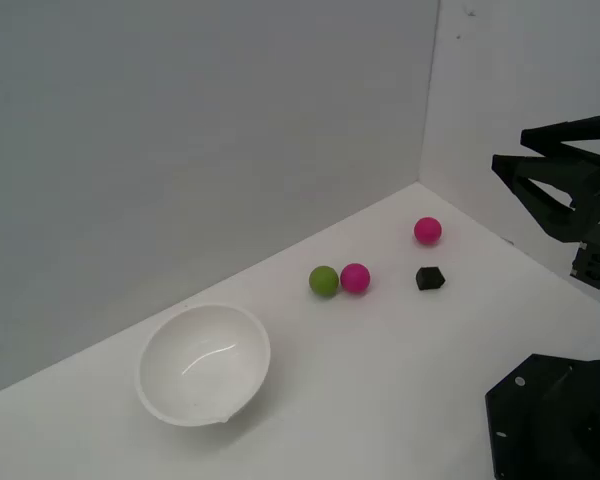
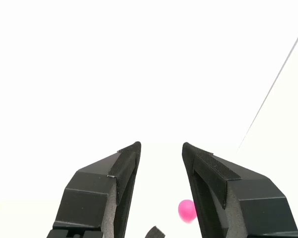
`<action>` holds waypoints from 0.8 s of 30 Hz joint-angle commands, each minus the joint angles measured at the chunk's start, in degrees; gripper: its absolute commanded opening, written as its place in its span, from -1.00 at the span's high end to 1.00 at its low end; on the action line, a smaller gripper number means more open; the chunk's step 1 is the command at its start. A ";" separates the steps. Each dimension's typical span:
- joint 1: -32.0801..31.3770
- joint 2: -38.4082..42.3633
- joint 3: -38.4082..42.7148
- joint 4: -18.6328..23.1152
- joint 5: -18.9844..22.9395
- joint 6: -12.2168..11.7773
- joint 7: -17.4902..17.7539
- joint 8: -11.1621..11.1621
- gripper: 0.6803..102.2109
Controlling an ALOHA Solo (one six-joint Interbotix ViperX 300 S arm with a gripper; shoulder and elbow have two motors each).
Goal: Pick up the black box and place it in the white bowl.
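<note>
**Approach step: gripper raised, box not yet reached**

You are looking at a white tabletop (image 1: 400,380) bounded by plain grey-white walls. The large glossy white round bowl (image 1: 205,363) is sitting well away from your tool, far off toward the exterior view's left, and nothing is lying in it. Your black angular gripper (image 2: 161,148) is hanging above the table with its jaws spread to a moderate gap and gripping nothing. Ahead of and below it, three small balls are resting: a magenta ball (image 1: 427,230) nearest the corner, then a second magenta ball (image 1: 355,277) touching a green ball (image 1: 323,281). The tiny matte black cube (image 1: 431,278) is lying on the table below the gripper, near the balls but apart from them; in the wrist view only a dark corner (image 2: 154,232) is showing between the jaws.

By my reading, you are opening the reach. Next, you are needing to descend, centre the jaws around the cube, and avoid nudging the balls.
</note>
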 commanded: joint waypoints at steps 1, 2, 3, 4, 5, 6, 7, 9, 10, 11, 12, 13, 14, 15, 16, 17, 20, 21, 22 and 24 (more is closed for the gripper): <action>1.05 -3.34 -3.43 -0.97 -0.97 -0.79 0.44 0.35 0.07; 0.97 -4.48 -4.57 -0.97 -0.97 -0.79 0.53 0.35 0.07; 1.05 -5.71 -5.80 -0.97 -0.97 -0.79 0.62 0.35 0.07; 0.97 -6.86 -6.94 -0.97 -0.97 -0.79 0.53 0.35 0.07; 0.97 -8.00 -8.09 -1.05 -1.05 -0.79 0.62 0.35 0.07; 0.97 -9.14 -9.14 -0.97 -1.05 -0.88 0.62 0.35 0.07; 0.97 -10.20 -10.28 -1.05 -0.97 -0.79 0.62 0.35 0.07; 0.97 -12.13 -12.30 -1.05 -0.97 -0.79 0.62 0.35 0.07; 0.97 -13.01 -13.27 -0.97 -1.05 -0.88 0.62 0.35 0.07; 0.97 -13.89 -14.15 -1.05 -1.05 -0.79 0.62 0.35 0.07; 0.97 -14.77 -15.03 -1.05 -1.05 -0.79 0.62 0.35 0.07; 0.97 -15.64 -15.91 -1.05 -1.05 -0.79 0.70 0.35 0.07; 0.97 -16.44 -16.79 -1.05 -1.14 -0.79 0.70 0.35 0.07; 0.97 -17.23 -17.58 -1.05 -1.14 -0.79 0.79 0.35 0.07; 0.97 -18.02 -18.46 -1.05 -1.05 -0.79 0.79 0.35 0.07; 0.97 -18.72 -19.16 -1.05 -1.05 -0.79 0.79 0.35 0.07; 0.97 -20.83 -21.18 -1.05 -1.14 -0.79 0.79 0.35 0.07; 0.97 -21.53 -21.88 -1.05 -1.14 -0.79 0.79 0.35 0.07; 0.97 -22.41 -22.68 -1.05 -1.14 -0.79 0.79 0.35 0.07; 0.97 -24.08 -24.35 -1.05 -1.14 -0.79 0.79 0.35 0.07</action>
